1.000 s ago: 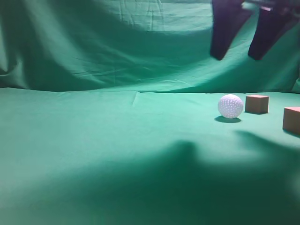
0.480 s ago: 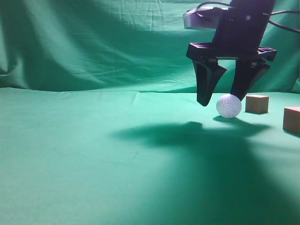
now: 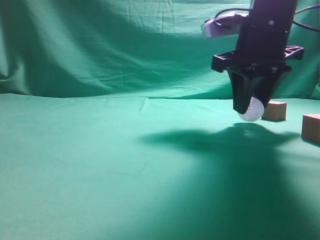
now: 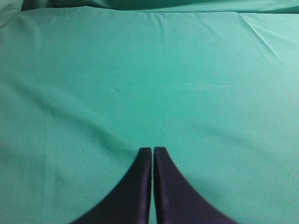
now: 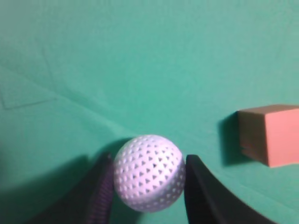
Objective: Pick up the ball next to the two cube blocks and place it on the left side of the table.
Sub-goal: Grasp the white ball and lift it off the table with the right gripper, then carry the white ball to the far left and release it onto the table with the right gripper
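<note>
We see the right gripper (image 3: 254, 107) closed on the ball (image 3: 252, 111), fingers (image 5: 203, 191) pressing both its sides, at the table's (image 3: 100, 165) right side, just beside the two blocks (image 3: 274, 110). The left gripper (image 4: 153, 150) hangs over bare cloth, its fingers pressed together, holding nothing.

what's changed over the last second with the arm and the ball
The right gripper came down from the top of the exterior view, straddled the ball, then closed its fingers on it; the right wrist view shows both pads against the ball. The ball looks barely shifted. The two cube blocks stayed put, and the left gripper is shut over bare table.
</note>
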`<state>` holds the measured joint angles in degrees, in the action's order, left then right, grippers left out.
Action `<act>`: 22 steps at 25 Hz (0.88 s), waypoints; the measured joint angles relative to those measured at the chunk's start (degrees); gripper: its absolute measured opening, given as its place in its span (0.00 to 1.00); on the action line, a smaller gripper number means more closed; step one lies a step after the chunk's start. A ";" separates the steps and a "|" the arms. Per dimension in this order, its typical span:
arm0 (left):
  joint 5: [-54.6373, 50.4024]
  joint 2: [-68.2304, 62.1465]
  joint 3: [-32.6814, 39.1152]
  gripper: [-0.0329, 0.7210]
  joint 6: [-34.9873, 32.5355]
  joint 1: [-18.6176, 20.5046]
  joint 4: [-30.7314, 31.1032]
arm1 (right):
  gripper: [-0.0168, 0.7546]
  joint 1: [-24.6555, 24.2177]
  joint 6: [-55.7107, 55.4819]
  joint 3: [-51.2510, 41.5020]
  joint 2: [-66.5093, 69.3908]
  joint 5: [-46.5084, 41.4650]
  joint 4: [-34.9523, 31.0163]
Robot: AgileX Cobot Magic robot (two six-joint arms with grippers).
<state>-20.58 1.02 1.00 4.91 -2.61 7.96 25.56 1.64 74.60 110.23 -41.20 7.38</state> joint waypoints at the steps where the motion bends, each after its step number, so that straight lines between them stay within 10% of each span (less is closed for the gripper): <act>1: 0.00 0.00 0.00 0.04 0.00 0.00 0.00 | 0.44 0.00 -0.14 1.12 0.06 -0.83 0.00; 14: 0.00 0.00 0.00 0.04 0.00 0.00 0.00 | 0.44 16.85 11.72 28.45 6.01 7.95 -26.52; 22: 0.00 0.00 0.00 0.04 0.00 0.00 0.00 | 0.44 25.22 14.24 47.97 26.41 17.59 -29.70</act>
<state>-20.58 1.02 1.00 4.91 -2.61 7.96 50.78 15.88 122.57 136.64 -23.61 -22.32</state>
